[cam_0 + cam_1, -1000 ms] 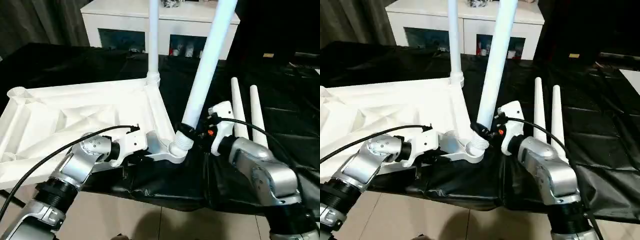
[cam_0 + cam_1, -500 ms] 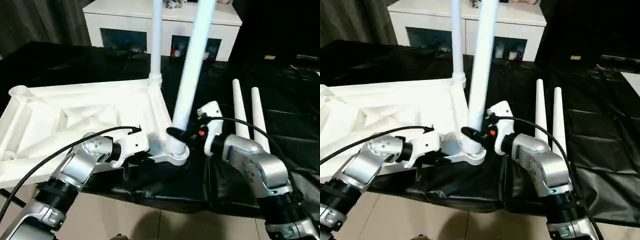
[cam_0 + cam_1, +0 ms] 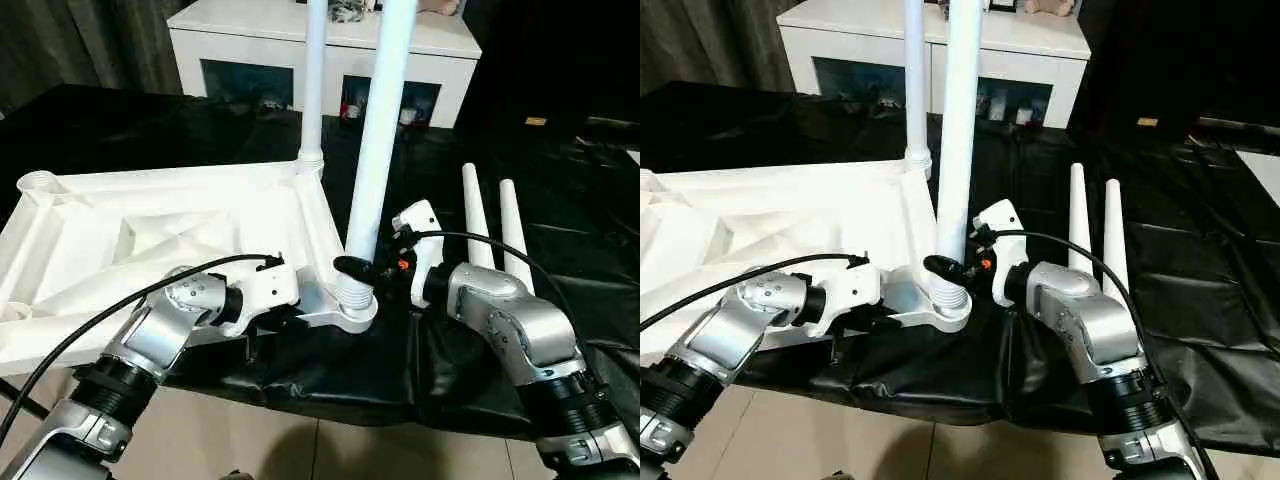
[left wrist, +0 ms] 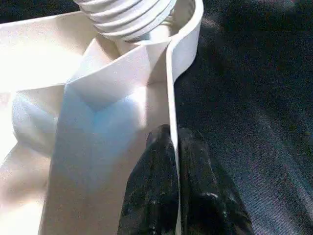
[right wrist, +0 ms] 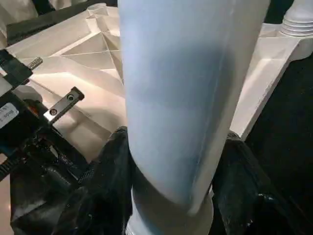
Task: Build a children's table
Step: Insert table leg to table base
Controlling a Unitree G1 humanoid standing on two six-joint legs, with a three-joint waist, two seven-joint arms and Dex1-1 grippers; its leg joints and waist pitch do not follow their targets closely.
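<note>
The children's table top point(image 3: 150, 230) lies upside down on the black cloth, ribs up. One white leg point(image 3: 313, 90) stands in its far right corner socket. A second leg point(image 3: 378, 130) stands almost upright in the near right corner socket point(image 3: 345, 305). My right gripper point(image 3: 352, 268) is shut on this leg just above its threaded end, with a black finger point(image 5: 115, 166) on either side of the leg point(image 5: 190, 98). My left gripper point(image 4: 173, 142) is shut on the top's thin rim point(image 4: 182, 58) beside that socket. Two loose legs point(image 3: 472, 220) lie side by side to the right.
A white cabinet with glass doors point(image 3: 250, 45) stands behind the work surface. The black cloth point(image 3: 570, 260) hangs over the near edge, with tiled floor point(image 3: 300, 450) below. A cable point(image 3: 90, 320) runs along my left forearm.
My right gripper has swung the near leg from a rightward lean to nearly upright in its socket, moving left with it. The left gripper has kept its hold on the rim.
</note>
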